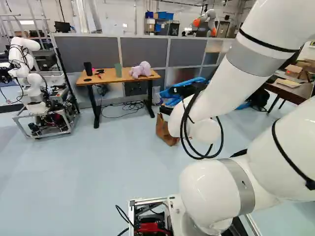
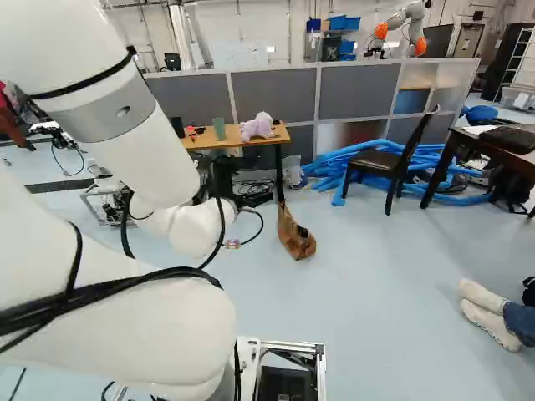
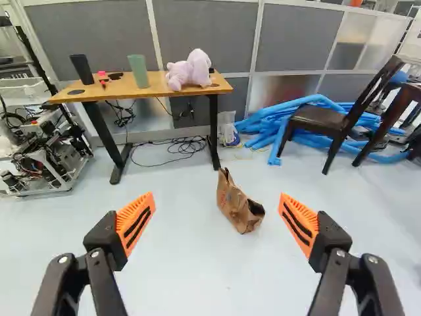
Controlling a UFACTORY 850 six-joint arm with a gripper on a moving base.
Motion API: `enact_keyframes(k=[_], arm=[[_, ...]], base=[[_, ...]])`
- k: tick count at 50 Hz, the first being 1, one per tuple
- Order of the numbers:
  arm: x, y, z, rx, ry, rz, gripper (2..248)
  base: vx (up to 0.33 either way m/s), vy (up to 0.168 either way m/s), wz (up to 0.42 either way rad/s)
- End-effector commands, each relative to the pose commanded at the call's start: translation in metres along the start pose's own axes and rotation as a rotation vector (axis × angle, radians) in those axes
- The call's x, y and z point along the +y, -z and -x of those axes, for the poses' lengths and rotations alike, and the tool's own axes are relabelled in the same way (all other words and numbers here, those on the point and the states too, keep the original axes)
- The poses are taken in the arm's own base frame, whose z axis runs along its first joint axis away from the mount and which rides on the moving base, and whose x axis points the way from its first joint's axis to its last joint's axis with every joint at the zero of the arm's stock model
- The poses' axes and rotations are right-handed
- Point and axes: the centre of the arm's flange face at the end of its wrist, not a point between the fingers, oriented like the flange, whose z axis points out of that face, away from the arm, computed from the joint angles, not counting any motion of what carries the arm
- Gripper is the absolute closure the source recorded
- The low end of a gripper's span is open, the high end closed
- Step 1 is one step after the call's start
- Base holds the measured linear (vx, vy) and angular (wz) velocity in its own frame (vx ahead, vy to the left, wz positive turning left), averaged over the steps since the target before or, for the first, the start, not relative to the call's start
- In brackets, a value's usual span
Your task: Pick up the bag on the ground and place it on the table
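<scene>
Wrist view shows the gripper (image 3: 217,204) spread wide, its two orange pads (image 3: 136,224) ribbed with dark slots and standing well apart. Ahead of it, farther off on the smooth pale-blue floor (image 3: 177,257), lies the bag (image 3: 238,205), brown, papery and creased, with a narrow peaked end on the far side and a dark opening toward the near right. It sits near the foot of the right-hand leg of the table (image 3: 156,83), just on the near side of it.

The table has a flat wood-toned top over straight black legs. On it, from left to right, stand a black tapered cup (image 3: 82,69), a small red object (image 3: 102,76), a muted green cup (image 3: 138,70) and, toward the right end, a soft, lumpy lilac plush toy (image 3: 191,70). Thin black cables (image 3: 174,146) curl loosely on the floor beneath. Smooth grey panels (image 3: 204,33) in pale frames rise behind.

Farther right, glossy blue tubes (image 3: 270,125) are heaped in a tangle behind a dark chair (image 3: 319,120) with a shiny seat. At the far left of the left base view stands another robot (image 1: 34,88), white and rounded, on a boxy metal frame. The arm (image 1: 216,81) is smooth glossy white with grey bands, black cables looping at its bend.
</scene>
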Motion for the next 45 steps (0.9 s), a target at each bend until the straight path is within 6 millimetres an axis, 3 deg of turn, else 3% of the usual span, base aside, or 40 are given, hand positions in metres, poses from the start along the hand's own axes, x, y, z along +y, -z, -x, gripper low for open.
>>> enact_keyframes(k=[45], arm=[[0.0,0.0,0.0,0.0,0.0,0.0,3]], base=[[0.141,-0.034,-0.002]])
